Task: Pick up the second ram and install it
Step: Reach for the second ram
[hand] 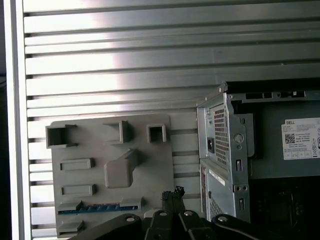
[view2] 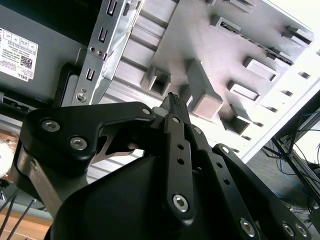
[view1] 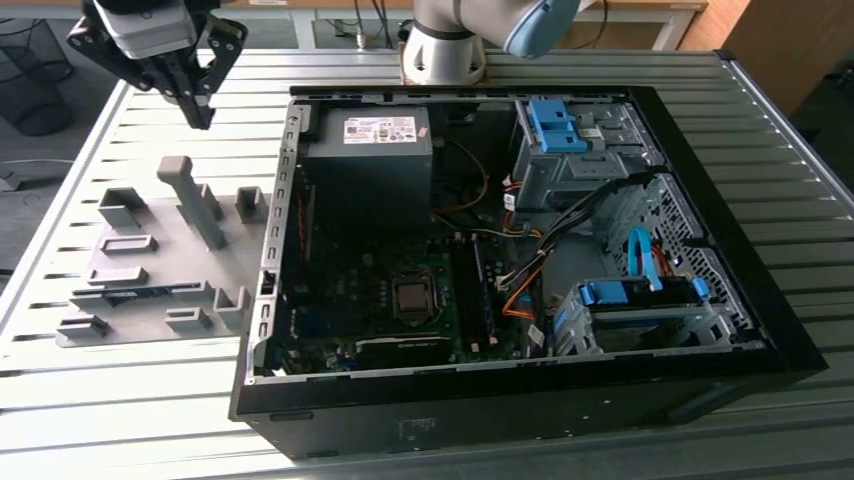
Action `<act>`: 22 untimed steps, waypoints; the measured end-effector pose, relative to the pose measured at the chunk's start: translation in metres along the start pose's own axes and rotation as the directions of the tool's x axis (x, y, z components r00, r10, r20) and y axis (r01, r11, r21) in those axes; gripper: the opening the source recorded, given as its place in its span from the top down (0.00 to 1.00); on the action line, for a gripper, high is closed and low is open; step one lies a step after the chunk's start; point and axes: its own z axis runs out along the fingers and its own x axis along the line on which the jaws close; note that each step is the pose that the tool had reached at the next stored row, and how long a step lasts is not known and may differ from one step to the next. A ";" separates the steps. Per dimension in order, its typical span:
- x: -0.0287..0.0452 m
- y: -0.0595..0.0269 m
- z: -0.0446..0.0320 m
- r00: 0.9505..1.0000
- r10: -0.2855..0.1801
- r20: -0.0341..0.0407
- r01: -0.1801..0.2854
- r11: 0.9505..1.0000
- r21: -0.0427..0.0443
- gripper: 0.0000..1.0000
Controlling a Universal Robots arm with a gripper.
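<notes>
The tool hangs clenched above the slatted counter, beside the open computer case. The second ram lies slotted in the grey holder plate, apart from the tool.

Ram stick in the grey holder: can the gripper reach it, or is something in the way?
Probably yes. The ram lies in its slot in the grey holder with nothing covering it, and the gripper hangs nearby, outside the computer case. Its jaws are shut, so they would have to open first.
</notes>
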 end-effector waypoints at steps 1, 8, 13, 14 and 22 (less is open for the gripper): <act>0.0007 -0.0001 0.0001 1.000 0.000 0.000 0.000 1.000 0.000 0.89; 0.0065 -0.0005 0.0007 1.000 0.000 -0.001 0.000 1.000 0.000 0.89; 0.0110 -0.0009 0.0011 1.000 0.000 -0.001 0.000 1.000 0.000 0.89; 0.0119 -0.0010 0.0012 1.000 0.000 -0.001 0.000 1.000 0.000 0.89; 0.0184 -0.0015 0.0020 1.000 0.000 -0.002 0.000 1.000 0.000 0.89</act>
